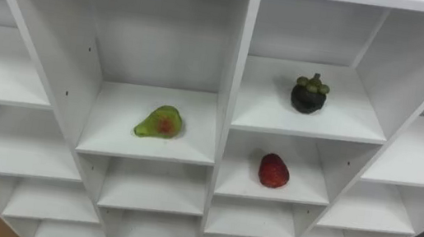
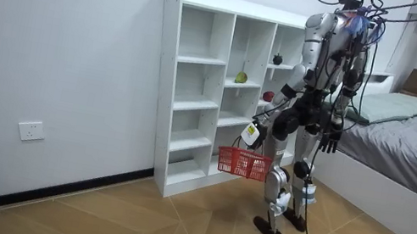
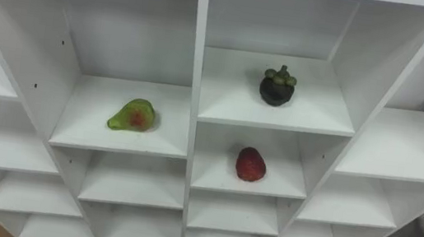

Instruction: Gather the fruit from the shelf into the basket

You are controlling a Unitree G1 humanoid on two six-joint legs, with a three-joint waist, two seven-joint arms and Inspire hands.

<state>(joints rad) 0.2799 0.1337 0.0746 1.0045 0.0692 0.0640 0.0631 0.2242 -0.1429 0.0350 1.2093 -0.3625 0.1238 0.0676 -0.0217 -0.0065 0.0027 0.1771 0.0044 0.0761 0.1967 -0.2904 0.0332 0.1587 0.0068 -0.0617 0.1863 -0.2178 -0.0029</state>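
Left hand [image 2: 258, 132] round basket [image 2: 243, 164], beside closet [image 2: 196, 89]

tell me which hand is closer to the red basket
Left. The left hand holds the red basket by its handle; the right hand hangs open at the robot's other side, apart from it.

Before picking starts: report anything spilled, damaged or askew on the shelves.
Nothing stands out. The green fruit, red fruit and dark fruit each rest whole on separate shelves of the white closet; no spill shows.
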